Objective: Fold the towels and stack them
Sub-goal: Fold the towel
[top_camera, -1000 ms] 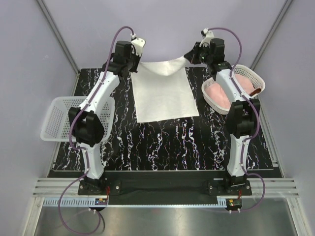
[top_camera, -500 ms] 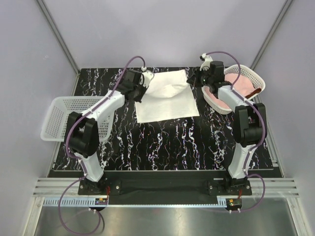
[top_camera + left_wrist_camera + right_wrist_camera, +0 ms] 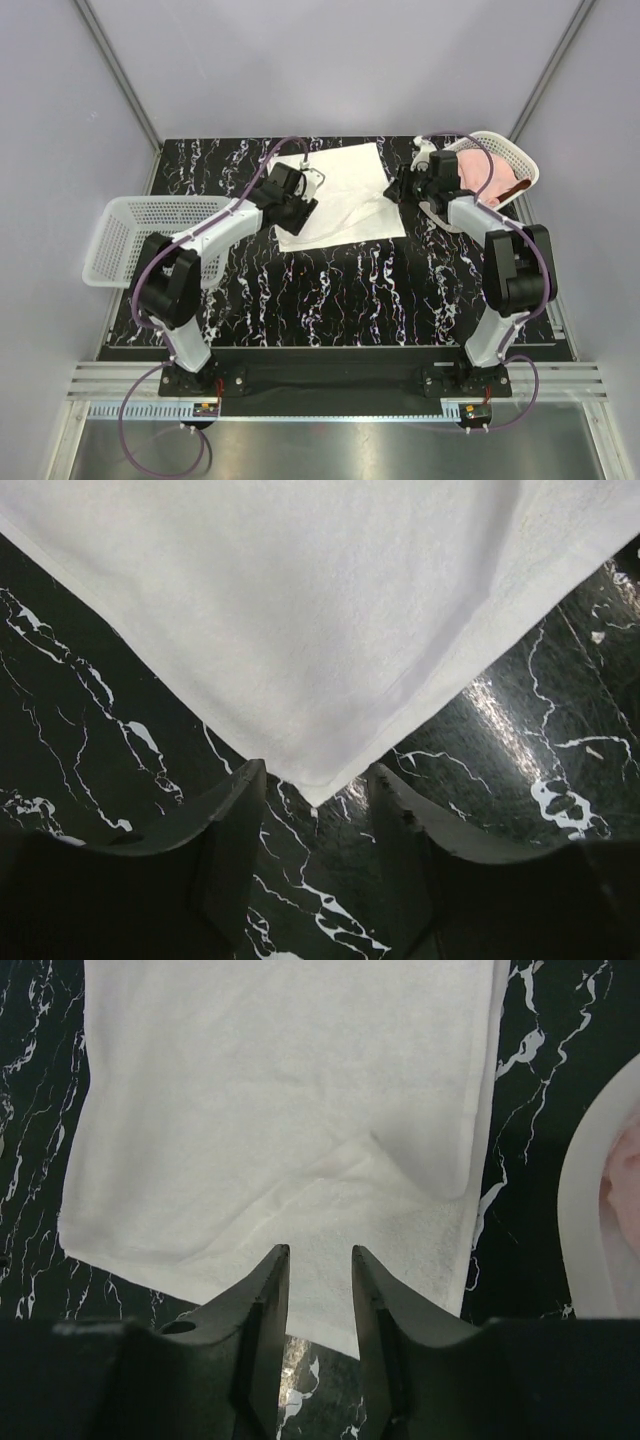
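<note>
A white towel (image 3: pixel 345 195) lies folded over on the black marbled table (image 3: pixel 340 290), slightly askew. My left gripper (image 3: pixel 300 205) sits at its left edge. In the left wrist view the jaws stand open (image 3: pixel 315 780), with a corner of the towel (image 3: pixel 300 610) lying flat on the table just ahead of the fingertips, not gripped. My right gripper (image 3: pixel 395 190) is at the towel's right edge. Its jaws are open (image 3: pixel 320 1255) and hover over the near hem of the towel (image 3: pixel 280 1110), where a folded layer shows a crease.
A white basket (image 3: pixel 515 160) holding pink towels (image 3: pixel 478 170) stands at the right rear, close beside the right arm; its rim (image 3: pixel 590 1220) shows in the right wrist view. An empty white basket (image 3: pixel 140 235) overhangs the table's left edge.
Both arms came down and toward the near side, carrying the towel's far edge over itself. Both grippers, shut on its corners before, have opened and let go.
</note>
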You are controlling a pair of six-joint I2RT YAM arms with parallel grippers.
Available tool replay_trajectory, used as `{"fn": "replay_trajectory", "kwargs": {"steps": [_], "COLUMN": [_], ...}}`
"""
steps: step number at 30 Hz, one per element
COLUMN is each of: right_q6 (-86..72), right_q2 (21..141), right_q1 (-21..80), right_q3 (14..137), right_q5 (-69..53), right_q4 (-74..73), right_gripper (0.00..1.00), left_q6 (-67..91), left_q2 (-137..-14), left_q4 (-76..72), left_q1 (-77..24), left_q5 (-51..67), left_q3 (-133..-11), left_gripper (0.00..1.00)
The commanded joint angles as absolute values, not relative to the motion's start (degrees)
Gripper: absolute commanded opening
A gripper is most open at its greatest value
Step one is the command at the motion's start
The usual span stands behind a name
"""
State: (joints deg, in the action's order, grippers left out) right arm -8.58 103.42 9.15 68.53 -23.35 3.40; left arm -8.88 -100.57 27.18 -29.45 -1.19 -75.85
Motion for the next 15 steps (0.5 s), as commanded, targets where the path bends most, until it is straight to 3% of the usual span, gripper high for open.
{"fn": "replay_trajectory", "kwargs": {"steps": [1, 9, 15], "right_q6": [-11.2, -18.6, -21.4], "right_q2": [96.4, 103.1, 110.6], "right_q1": [9.0, 11.9, 17.0], "right_q3": [67.1, 77.5, 87.5], "right_q5": [-19.7, -17.1, -6.0], "right_q4": [3.7, -8.3, -21.6], "right_gripper": [0.39, 0.4, 0.37], "left_q6": [-6.3, 5.7, 13.4], "left_q2": [-95.4, -101.2, -104.1], "left_q4": [28.6, 33.1, 34.4], "left_q1": [-29.9, -29.1, -29.0], "left_q5": [-0.4, -1.9, -0.7], "left_q3": [-76.2, -81.8, -79.7], "left_gripper": [0.53, 0.57, 0.54]}}
